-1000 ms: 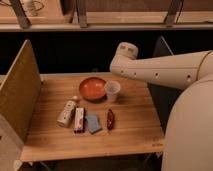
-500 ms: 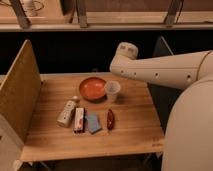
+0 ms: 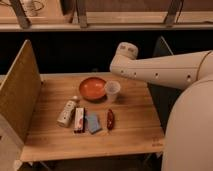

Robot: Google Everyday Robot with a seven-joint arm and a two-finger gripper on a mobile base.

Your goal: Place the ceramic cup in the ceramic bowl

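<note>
Camera view: gripper out of sight.

A wooden tabletop (image 3: 135, 127) is carrying a short row of small items near its middle. A white bottle (image 3: 67, 112) with a cap is lying on its side at the left end of the row. Just beside it a narrow red-and-white box (image 3: 79, 119) is lying flat, and a blue packet (image 3: 93, 123) is resting against the box's right side. A dark-red oblong object (image 3: 110, 119) is lying a little apart to the right. A tan panel (image 3: 20, 92) is standing upright along the tabletop's left edge. The claw is not showing in this view.
</note>
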